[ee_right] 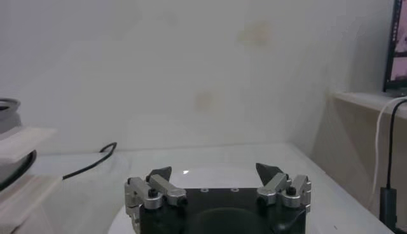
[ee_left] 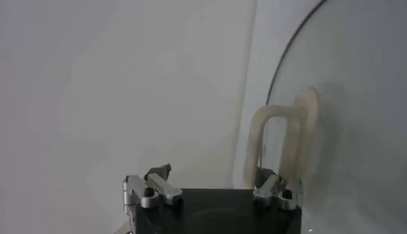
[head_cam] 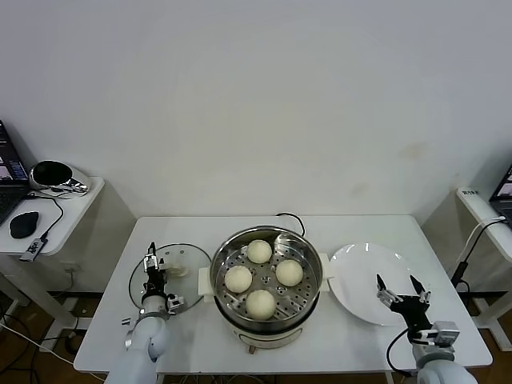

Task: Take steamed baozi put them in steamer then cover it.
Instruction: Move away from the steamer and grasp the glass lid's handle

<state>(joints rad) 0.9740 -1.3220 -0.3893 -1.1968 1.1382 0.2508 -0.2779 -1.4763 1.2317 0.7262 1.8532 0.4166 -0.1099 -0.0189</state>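
Plate (head_cam: 364, 276) lies right of steamer (head_cam: 264, 320); cover (head_cam: 188, 268) lies left.

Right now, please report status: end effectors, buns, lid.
Left end effector open over lid handle. Right end effector open above empty plate. Four buns in steamer. Lid on table, steamer uncovered.

The left pincer (ee_left: 215, 181) hangs over the white counter (ee_left: 127, 95), its jaws spread wide. The glass cover (ee_left: 356, 95) lies flat on the counter. One fingertip (ee_left: 270, 181) sits right at the cover's cream handle (ee_left: 283, 143); the other fingertip stands clear over the glass.
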